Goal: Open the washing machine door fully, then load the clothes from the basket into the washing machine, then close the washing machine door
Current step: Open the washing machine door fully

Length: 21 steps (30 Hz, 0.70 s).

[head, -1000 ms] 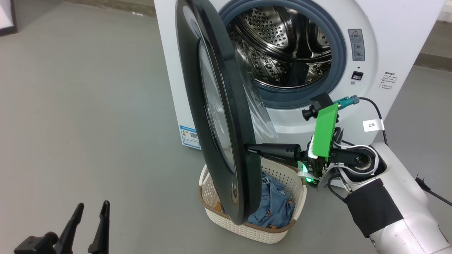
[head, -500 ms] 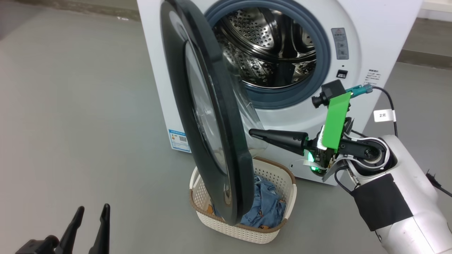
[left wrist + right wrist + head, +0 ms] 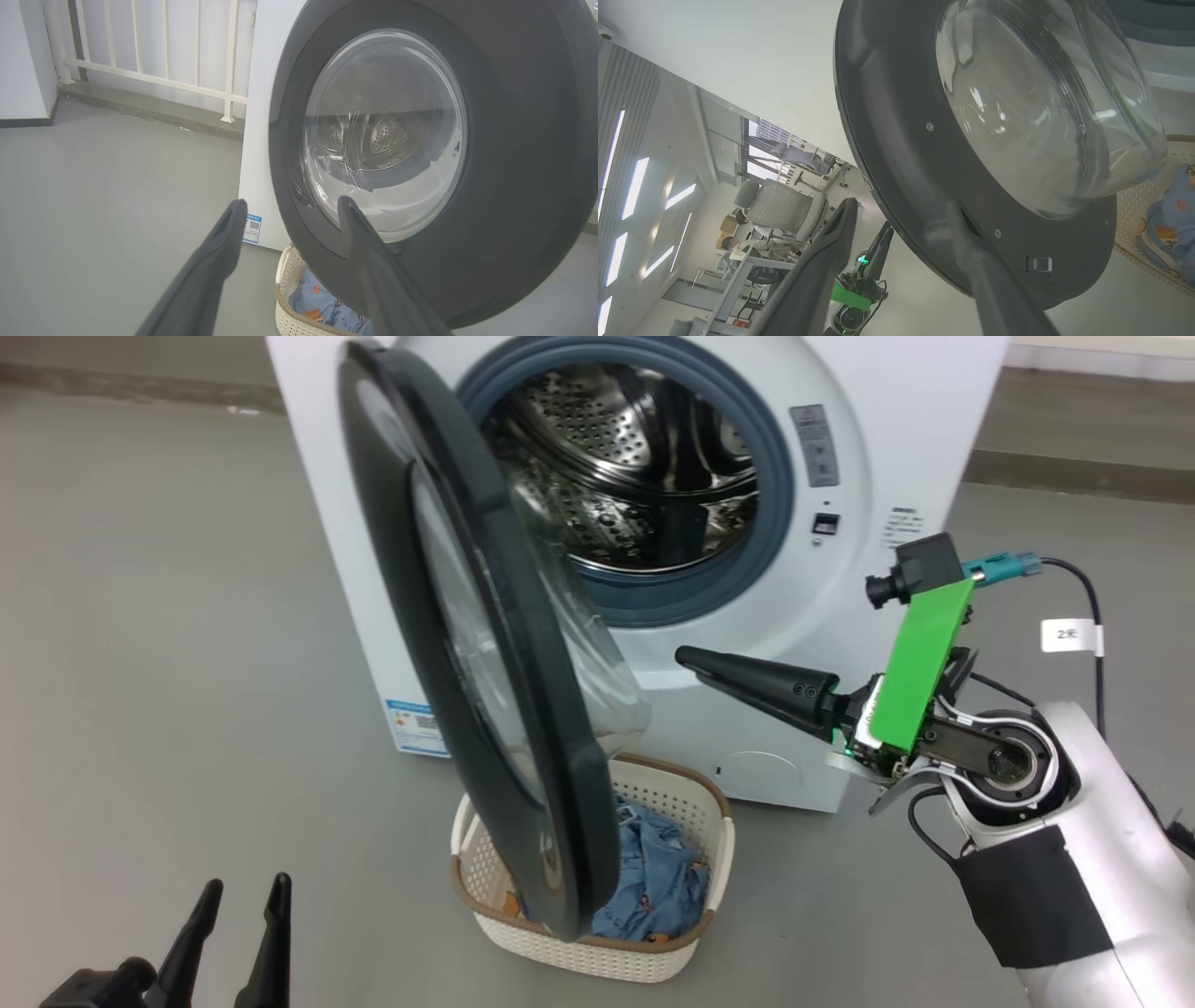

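Head view, door: the washing machine door (image 3: pixel 485 709) is standing ajar, overhanging the basket (image 3: pixel 597 954) and hiding part of the clothes (image 3: pixel 653 887) lying inside.
Right arm: the right gripper (image 3: pixel 686 658) is hanging spread and empty, clear of the door edge it was touching a second ago.
Left arm: the left gripper (image 3: pixel 245 887) is waiting wide apart, empty.
Room: the washing machine (image 3: pixel 887 448) is standing on grey floor (image 3: pixel 187 663).

The head camera looked forward and down from above at the washing machine (image 3: pixel 887 429), its swung-out door (image 3: pixel 504 709) and the basket (image 3: pixel 579 957) on the floor (image 3: pixel 187 663). The left wrist camera sat low, facing the door's outer face from near, while the right wrist camera, tilted, looked closely at its inner side; all three shared door and basket.
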Tool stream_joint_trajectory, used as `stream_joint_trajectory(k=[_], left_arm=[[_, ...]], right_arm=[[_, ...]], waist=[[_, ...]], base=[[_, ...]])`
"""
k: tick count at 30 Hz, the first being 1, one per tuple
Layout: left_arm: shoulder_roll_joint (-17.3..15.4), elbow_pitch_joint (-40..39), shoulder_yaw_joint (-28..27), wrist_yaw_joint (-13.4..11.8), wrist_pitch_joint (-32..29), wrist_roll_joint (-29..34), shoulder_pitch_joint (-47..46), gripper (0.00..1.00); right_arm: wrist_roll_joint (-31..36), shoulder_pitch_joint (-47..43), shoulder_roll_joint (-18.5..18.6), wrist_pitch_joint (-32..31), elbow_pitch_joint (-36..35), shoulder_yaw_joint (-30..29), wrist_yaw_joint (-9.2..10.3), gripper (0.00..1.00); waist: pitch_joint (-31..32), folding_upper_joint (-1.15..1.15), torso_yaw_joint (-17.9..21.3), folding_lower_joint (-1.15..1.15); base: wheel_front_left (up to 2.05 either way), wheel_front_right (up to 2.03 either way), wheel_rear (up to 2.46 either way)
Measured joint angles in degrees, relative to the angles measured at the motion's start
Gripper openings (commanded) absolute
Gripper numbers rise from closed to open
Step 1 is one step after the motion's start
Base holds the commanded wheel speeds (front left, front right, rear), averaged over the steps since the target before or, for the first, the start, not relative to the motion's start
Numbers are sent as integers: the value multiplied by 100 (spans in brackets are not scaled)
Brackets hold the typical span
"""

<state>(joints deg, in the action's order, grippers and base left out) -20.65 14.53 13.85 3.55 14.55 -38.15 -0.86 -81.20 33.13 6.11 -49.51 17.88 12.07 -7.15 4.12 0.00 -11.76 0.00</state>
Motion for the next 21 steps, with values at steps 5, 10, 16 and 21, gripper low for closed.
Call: stream_joint_trajectory(k=[5,10,16,21], left_arm=[[7,-25,-2,0,0,0,1,100],[10,-80,-35,0,0,0,2,100],[13,-147,-101,3,0,0,6,100],[32,-190,-138,29,0,0,10,100]], right_arm=[[437,-263,-2,404,-469,-157,0,100],[991,-606,-41,748,-985,-231,0,100],[1786,-933,-47,1315,-1637,-272,0,100],[2620,-1479,36,2012,-2027,-363,0,100]], waist=[[-9,0,248,0],[-29,0,498,0],[-82,0,766,0],[-158,0,871,0]], base=[[0,0,0],[0,0,0],[0,0,0],[0,0,0]])
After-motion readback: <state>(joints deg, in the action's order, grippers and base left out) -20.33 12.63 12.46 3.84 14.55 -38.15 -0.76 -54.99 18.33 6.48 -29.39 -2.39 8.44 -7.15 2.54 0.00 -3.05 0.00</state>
